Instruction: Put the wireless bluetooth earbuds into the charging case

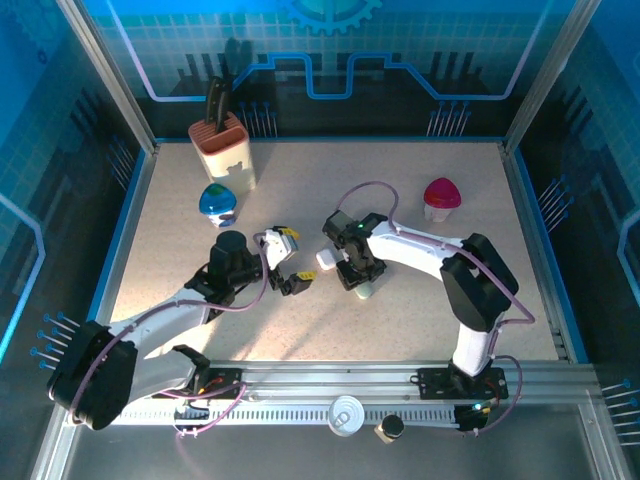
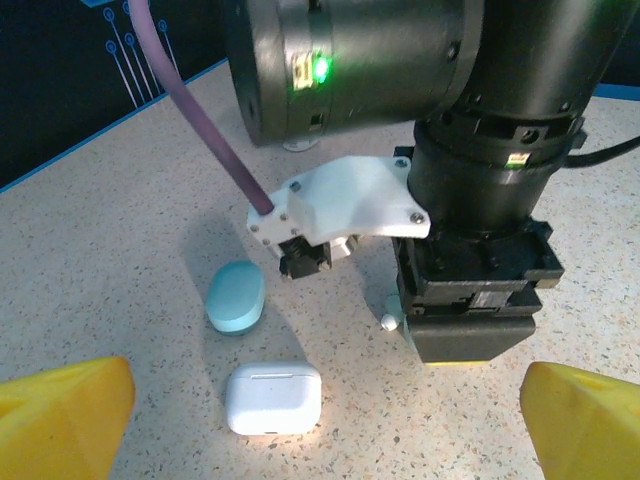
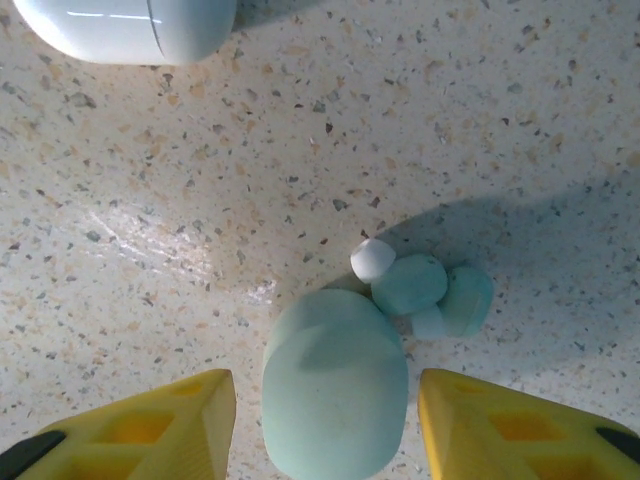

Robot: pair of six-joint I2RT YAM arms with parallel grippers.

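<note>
**Item under inspection.** The earbuds (image 3: 410,285) lie in a tight cluster on the surface (image 3: 200,200), about mid-way between its left and right edges and a little toward the near edge. There appear to be two. Each shows a rounded mint body with a small white end piece, and they touch one another. I cannot make out stems or which way up they lie.

**Handling, as judged.** The pieces are very small and light. They look like hard, smooth plastic, so they are likely to be slippery and to roll or squirt out under a careless squeeze. Taken as a clump, they would probably scatter. It would be better to single one out and close across the widest part of the mint body with gentle pressure. The white ends look too small to grip reliably.

**Adjacent items.** A closed mint case (image 3: 335,395), pebble-shaped and matt, sits just beside the cluster and almost touches it. A white case (image 2: 273,397), glossy and with its lid down, lies near it. By colour the mint case is the likelier match. Neither case is open to receive anything.

**Pincers.** The right pincer (image 3: 325,375) hangs over the mint case with its fingers partly spread. There is clear space on both sides of the case, and the pincer pinches nothing. The left pincer (image 2: 325,370) is spread wide, faces the white case and holds nothing.

**Risk.** A closing finger could nudge the earbuds against the mint case.
</note>
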